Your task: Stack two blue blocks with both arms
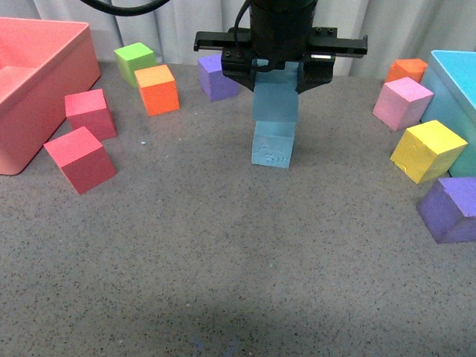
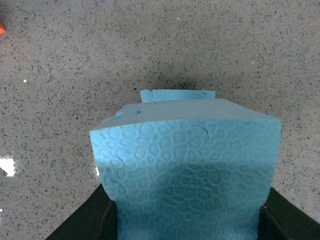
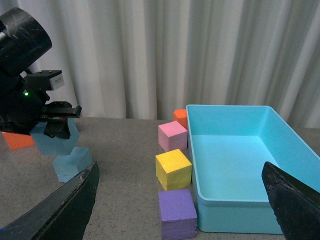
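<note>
Front view: my left gripper (image 1: 277, 78) is closed on the upper blue block (image 1: 275, 103), with one jaw pressed against each side. This block hangs directly over the lower blue block (image 1: 272, 143), which stands on the grey speckled table (image 1: 223, 253) near its middle, scuffed face toward the camera. The upper block is twisted slightly relative to the lower one. I cannot tell whether the two faces touch or a thin gap separates them.

Left wrist view: the held block (image 2: 190, 170) fills most of the picture, and only a strip of the lower block (image 2: 177, 95) shows beyond it.

Right wrist view: my right gripper (image 3: 180, 167) is spread wide with nothing between its fingers (image 3: 70, 205). It sits near the turquoise bin (image 3: 235, 200), well apart from the two blocks.
</note>
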Robot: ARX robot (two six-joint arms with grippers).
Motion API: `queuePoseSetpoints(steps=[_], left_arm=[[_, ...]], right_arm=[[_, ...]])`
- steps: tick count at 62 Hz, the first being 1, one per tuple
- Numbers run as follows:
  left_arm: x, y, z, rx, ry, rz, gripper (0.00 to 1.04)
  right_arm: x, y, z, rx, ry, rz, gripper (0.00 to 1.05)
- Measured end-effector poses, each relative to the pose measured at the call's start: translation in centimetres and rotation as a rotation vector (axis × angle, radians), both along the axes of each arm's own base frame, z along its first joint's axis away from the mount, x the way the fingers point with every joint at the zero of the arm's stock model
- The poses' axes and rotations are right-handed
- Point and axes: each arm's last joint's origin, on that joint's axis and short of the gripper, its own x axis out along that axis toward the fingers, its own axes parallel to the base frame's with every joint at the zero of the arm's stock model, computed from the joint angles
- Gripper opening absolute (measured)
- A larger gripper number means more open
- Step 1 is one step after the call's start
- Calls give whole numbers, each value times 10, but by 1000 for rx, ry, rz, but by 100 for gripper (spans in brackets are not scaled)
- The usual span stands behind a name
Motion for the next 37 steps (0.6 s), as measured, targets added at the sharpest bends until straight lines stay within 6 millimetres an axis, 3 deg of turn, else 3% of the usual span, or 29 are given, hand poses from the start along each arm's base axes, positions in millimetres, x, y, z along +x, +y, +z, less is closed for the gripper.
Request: queuePoseSetpoints(steps=[14, 37], left_arm=[[11, -7, -13, 37, 1, -19, 45], [8, -19, -24, 44, 42, -77, 45]], right_arm=[[0, 0, 0, 0, 0, 0, 95], [0, 0, 0, 0, 0, 0, 95]])
